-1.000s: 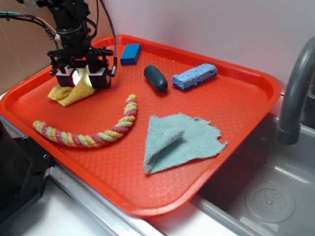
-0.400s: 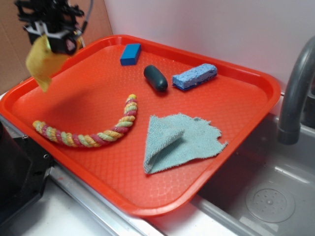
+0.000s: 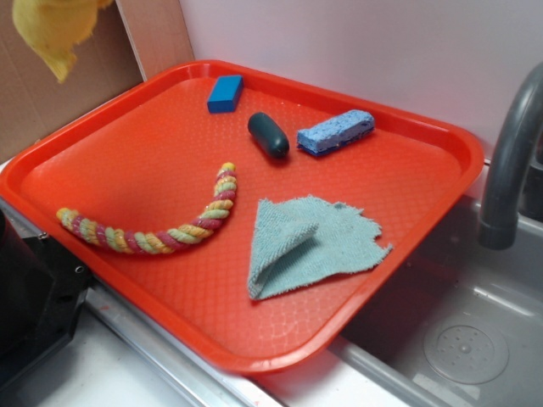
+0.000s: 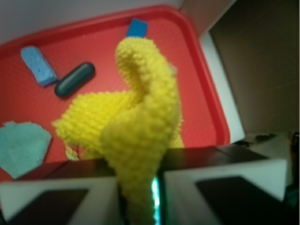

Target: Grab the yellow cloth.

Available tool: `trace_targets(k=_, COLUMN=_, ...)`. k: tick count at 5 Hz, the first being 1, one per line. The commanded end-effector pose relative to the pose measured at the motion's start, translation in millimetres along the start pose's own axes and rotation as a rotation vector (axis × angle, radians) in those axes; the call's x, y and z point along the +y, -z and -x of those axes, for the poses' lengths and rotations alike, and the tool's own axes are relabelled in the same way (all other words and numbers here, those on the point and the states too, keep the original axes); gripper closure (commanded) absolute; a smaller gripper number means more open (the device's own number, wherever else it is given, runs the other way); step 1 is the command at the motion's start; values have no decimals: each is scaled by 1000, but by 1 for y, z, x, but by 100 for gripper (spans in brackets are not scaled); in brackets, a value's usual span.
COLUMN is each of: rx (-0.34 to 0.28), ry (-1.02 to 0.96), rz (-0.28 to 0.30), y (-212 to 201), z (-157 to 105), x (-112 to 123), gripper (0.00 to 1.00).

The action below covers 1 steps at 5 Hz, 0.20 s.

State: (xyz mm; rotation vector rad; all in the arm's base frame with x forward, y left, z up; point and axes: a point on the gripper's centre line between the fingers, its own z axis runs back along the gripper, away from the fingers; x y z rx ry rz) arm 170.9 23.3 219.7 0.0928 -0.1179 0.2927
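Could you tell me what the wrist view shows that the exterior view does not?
Only the wrist view shows the gripper, its pads clamped on the yellow cloth. Only the exterior view shows the whole rope, the sink and the faucet. Both show the hanging cloth, red tray, teal cloth, blue sponge, dark capsule and blue block.

No legible text, labels, brand marks, numbers or signs in either view. Checked the red textured plastic tray [image 3: 407, 182], the blue rectangular sponge [image 3: 336, 131] and the brown cardboard sheet [image 3: 34, 102]: 0 readable characters on each.
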Motion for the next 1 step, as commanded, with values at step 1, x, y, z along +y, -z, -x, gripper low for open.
trace_targets(k=1, rx=-79, ry=-56, rz=40, y=-7, z=9, x=40, gripper=100)
